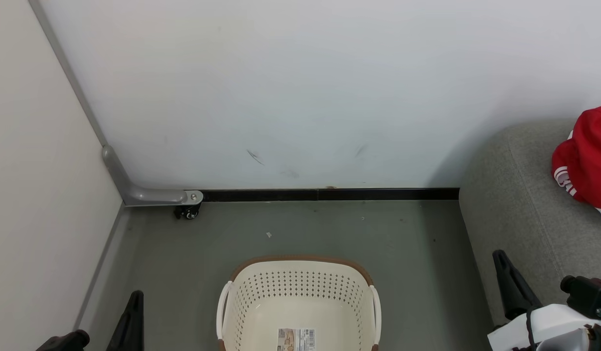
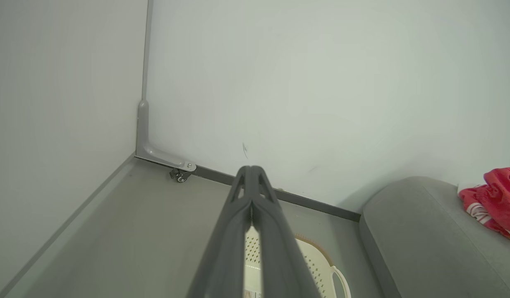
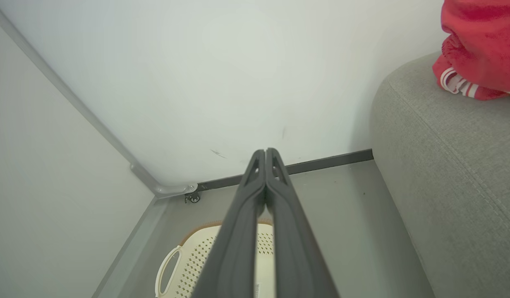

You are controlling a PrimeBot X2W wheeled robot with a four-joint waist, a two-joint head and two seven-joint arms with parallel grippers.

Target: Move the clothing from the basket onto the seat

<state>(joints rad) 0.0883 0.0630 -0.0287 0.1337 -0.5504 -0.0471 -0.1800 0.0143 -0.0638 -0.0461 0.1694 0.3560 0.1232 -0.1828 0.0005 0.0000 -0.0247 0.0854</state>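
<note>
Left gripper [image 2: 251, 170]: both fingers pressed together tip to tip, nothing between them. Right gripper [image 3: 265, 153]: the same, jaws together and empty.

Below and just ahead of both sets of tips is the basket [image 1: 300, 285], on the floor between the two arms. To the right of the right jaws, and higher, is the seat [image 1: 514, 204]. The clothing [image 1: 585, 156] is heaped on it, well apart from either gripper.

Judgement: the transfer looks finished, or nearly. To do this step well, check the near end of the basket, cut off at the frame edge, before calling it done. If a piece lies there, part the jaws before reaching down and clear the brown rim.

Views: the head view gives the basket's inside down to the label sticker [image 1: 296, 339], with no red there. In both wrist views the fingers cover that part. The right wrist view gives the white-striped cuff close up.
</note>
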